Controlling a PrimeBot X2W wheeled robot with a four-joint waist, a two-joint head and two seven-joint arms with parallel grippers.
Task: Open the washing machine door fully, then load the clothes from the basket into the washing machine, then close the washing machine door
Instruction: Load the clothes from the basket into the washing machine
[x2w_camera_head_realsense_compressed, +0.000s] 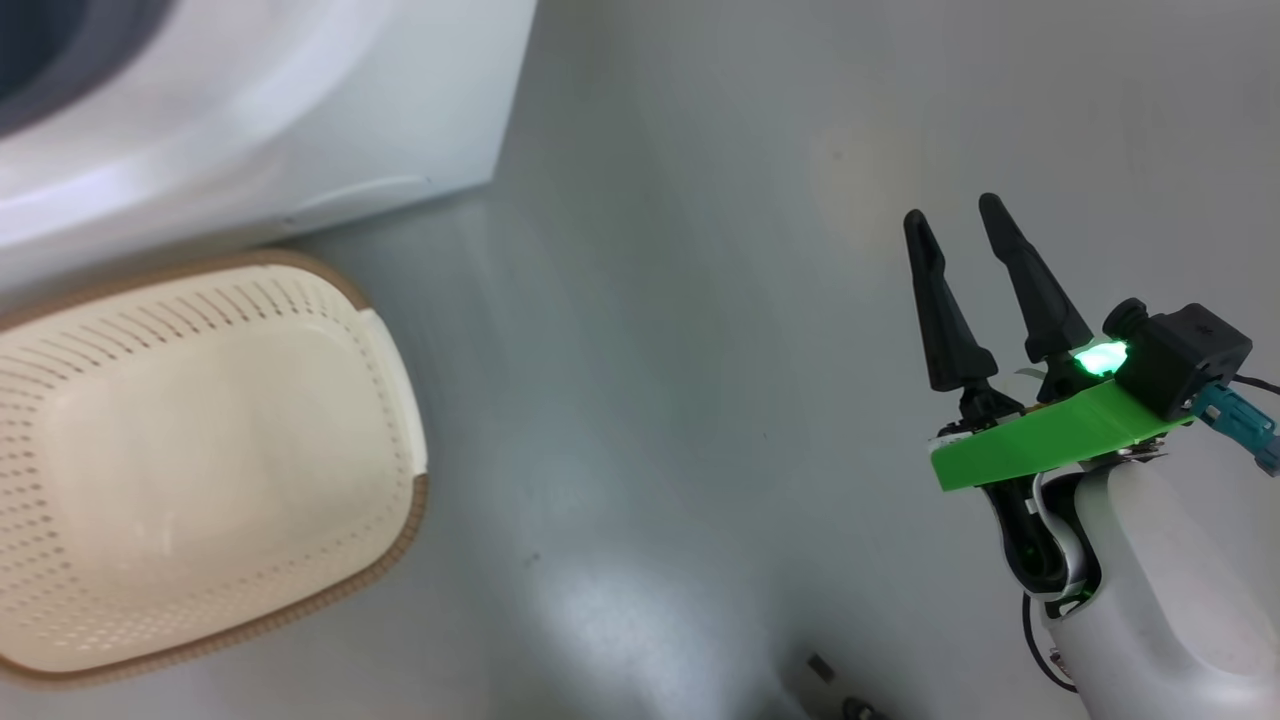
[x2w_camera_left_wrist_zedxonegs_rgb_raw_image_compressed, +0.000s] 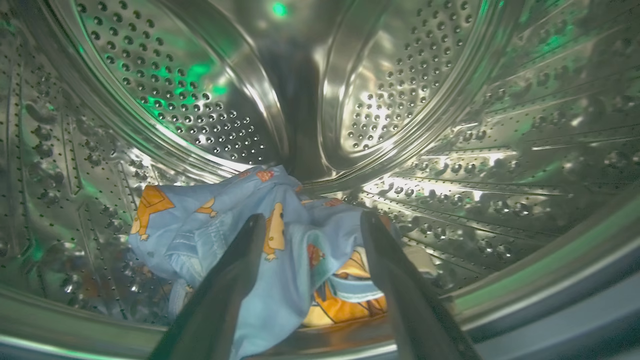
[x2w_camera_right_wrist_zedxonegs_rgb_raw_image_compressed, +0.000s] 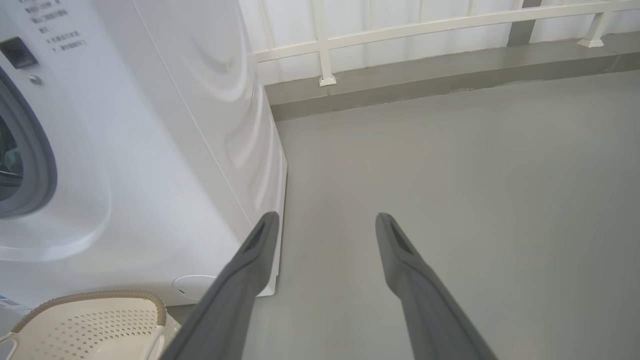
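A glossy grey floor (x2w_camera_head_realsense_compressed: 700, 400) spreads under me, smeared with pale reflections. Nearest in my head view, at the lower right, my right pincer (x2w_camera_head_realsense_compressed: 953, 214) rises from its green bracket (x2w_camera_head_realsense_compressed: 1040, 440). Its two dark fingers stand apart with bare floor between them. To my left the basket (x2w_camera_head_realsense_compressed: 412, 530) sits on the floor, close against the foot of the washing machine (x2w_camera_head_realsense_compressed: 300, 120). The frame edge cuts off the basket's left part, and its cream bottom lies bare. Whether its rim touches the machine I cannot tell. Here the machine is a blurred white lower front with a dark arc of its opening in the top left corner.

My right wrist view looks along the same spread fingers and adds more. It takes in a corner of the basket, a round cap (x2w_camera_right_wrist_zedxonegs_rgb_raw_image_compressed: 192, 285) low on the machine's front and a sliver of blue label (x2w_camera_right_wrist_zedxonegs_rgb_raw_image_compressed: 7, 302) at the frame edge. Higher up is the grey seal (x2w_camera_right_wrist_zedxonegs_rgb_raw_image_compressed: 45, 165), half cut off, and printed lines too small to read. Past the machine's white side a grey kerb (x2w_camera_right_wrist_zedxonegs_rgb_raw_image_compressed: 425, 75) carries a white railing (x2w_camera_right_wrist_zedxonegs_rgb_raw_image_compressed: 325, 45).

My left wrist view looks into the steel drum (x2w_camera_left_wrist_zedxonegs_rgb_raw_image_compressed: 425, 75). My left pincer (x2w_camera_left_wrist_zedxonegs_rgb_raw_image_compressed: 312, 217) is wide apart, gripping nothing. The clothes (x2w_camera_left_wrist_zedxonegs_rgb_raw_image_compressed: 210, 230) lie on the drum's bottom, between and beneath the fingers, pale blue with orange figures. The fingers hide part of the bundle, so I cannot tell whether the fabric brushes either one. Behind it the perforated wall curves away, flecked with green glints.
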